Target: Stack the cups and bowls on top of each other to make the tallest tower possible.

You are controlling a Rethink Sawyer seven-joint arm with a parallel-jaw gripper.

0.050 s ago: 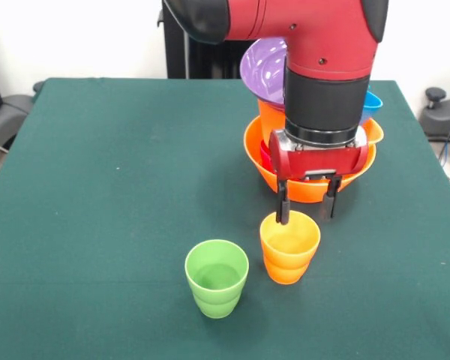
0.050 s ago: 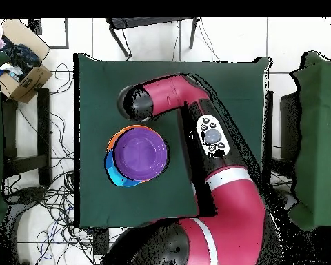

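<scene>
An orange cup (image 1: 289,246) stands upright on the green table (image 1: 97,187), with a green cup (image 1: 217,277) upright just beside it, nearer the camera. My gripper (image 1: 306,214) hangs open over the orange cup's far rim. One finger (image 1: 283,206) is at the rim and the other (image 1: 329,202) is outside the cup's right wall. Behind it stands the tower (image 1: 311,161): a large orange bowl at the base and a tilted purple bowl (image 1: 264,71) on top. A blue bowl's rim (image 1: 372,100) shows at its side. In the overhead view the purple bowl (image 2: 139,153) tops the tower and my arm hides both cups.
The arm (image 2: 216,172) crosses the table's right half in the overhead view. A cardboard box (image 2: 20,69) sits on the floor off one table corner, among cables. A chair (image 2: 151,27) stands past the far edge and another green table (image 2: 320,138) stands to the right.
</scene>
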